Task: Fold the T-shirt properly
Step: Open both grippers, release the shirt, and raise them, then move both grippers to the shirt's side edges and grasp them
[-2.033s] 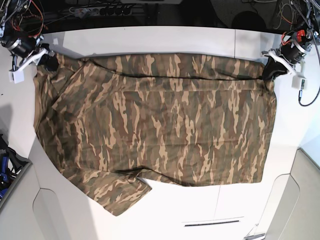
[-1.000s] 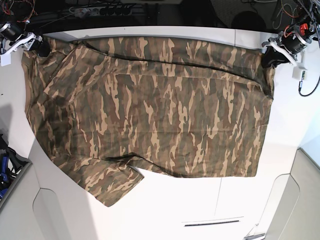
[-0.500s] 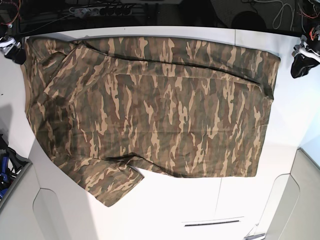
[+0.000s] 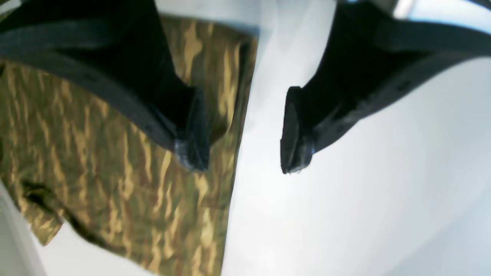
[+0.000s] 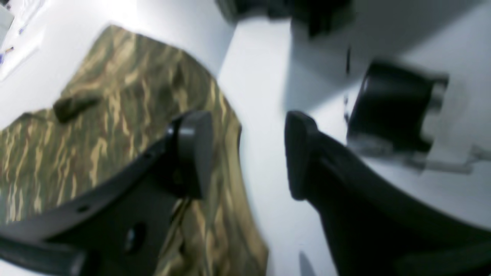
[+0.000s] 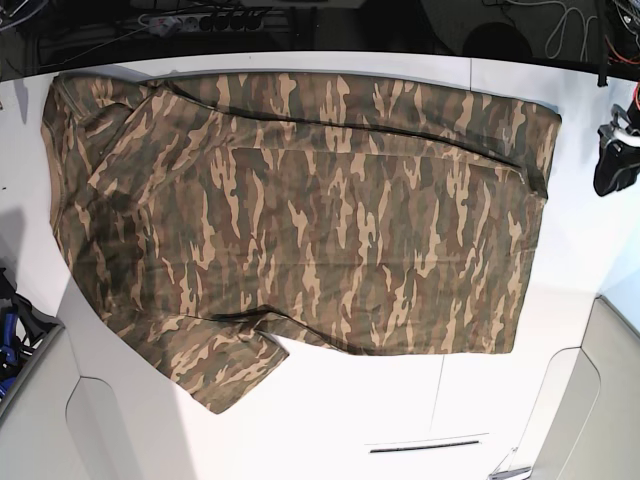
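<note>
Looking down, I see the T-shirt [image 6: 300, 220] spread flat across the white desk [image 6: 400, 420], long axis left-right, one sleeve toward the near-left corner. Left gripper [image 4: 245, 130] and right gripper [image 5: 247, 153] both hang released, jaws apart, empty.

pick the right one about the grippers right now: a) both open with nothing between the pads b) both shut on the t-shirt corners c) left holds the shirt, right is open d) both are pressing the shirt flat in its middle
A: in the wrist views the left gripper and the right gripper each show a clear gap between the pads, with only white table and the shirt's edge behind it, and the T-shirt lies spread out beside them.
</note>
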Robot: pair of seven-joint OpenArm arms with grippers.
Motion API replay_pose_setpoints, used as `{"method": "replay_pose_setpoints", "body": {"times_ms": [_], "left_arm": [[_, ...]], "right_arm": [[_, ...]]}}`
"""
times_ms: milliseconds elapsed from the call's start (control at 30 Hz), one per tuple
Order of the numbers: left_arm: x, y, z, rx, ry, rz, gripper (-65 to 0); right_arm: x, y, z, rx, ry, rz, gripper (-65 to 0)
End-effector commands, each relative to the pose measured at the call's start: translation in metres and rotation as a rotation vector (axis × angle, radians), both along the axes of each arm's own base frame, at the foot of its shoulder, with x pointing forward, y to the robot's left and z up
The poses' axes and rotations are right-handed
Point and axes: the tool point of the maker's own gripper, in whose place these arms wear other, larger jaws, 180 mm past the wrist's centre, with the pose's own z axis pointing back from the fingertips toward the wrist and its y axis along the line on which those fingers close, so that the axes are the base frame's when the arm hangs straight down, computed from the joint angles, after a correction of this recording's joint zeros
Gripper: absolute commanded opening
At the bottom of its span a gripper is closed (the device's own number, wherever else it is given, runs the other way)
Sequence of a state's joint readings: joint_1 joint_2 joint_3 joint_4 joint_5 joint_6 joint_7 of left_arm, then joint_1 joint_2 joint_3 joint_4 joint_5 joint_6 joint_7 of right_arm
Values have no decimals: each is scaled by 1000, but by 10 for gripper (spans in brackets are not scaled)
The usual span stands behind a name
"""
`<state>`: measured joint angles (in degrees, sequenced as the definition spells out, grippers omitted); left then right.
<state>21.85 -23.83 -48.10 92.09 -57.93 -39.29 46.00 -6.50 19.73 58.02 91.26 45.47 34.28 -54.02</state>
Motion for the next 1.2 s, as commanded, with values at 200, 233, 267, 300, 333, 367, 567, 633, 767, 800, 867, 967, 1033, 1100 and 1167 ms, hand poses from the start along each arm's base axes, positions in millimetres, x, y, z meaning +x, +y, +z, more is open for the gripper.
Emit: {"method": "replay_pose_setpoints", "body": {"times_ms": [200,233,267,300,333,367,567,633,767,800,867,967,1033,1100,1167], "left_arm": [[46,-1,45,65,-137,-61,-318],[52,-3,46,75,-139,-72,-318],[57,-5,47,91,-137,-85,-318],[62,-7,48,111,-134,-98,-318],[68,-9,48,135,-131,-110,-318],[74,-12,48,158,-132,-123,-318],[108,-19,37,283,-100,-115,-318],[120,-21,28,287,-75,-116,-318],[142,-18,8,242,-29,-114,-318],[147,-16,4,229,-18,-111,-318],[157,-12,-3,203,-4,-102,-318],[171,-5,-12,158,23,-80,-318],[178,0,-20,119,42,-59,-318],[182,3,-29,80,62,-40,-318],[183,5,-38,46,78,-28,-319]], "right_arm": [[45,-7,46,-92,-114,12,-346],[49,-4,46,-101,-116,20,-346],[54,-1,46,-114,-113,31,-346],[59,2,44,-129,-109,39,-346],[65,5,42,-144,-102,49,-346],[71,8,38,-155,-90,56,-345],[112,25,10,-132,-43,107,-344],[128,28,-3,-102,-24,109,-344],[153,28,-24,-27,7,104,-344],[158,27,-27,-9,3,98,-344],[166,21,-31,18,-8,81,-344],[174,13,-36,34,-12,58,-340],[177,12,-44,37,0,48,-340],[175,12,-54,43,20,41,-340],[172,12,-65,56,34,31,-340]]}}
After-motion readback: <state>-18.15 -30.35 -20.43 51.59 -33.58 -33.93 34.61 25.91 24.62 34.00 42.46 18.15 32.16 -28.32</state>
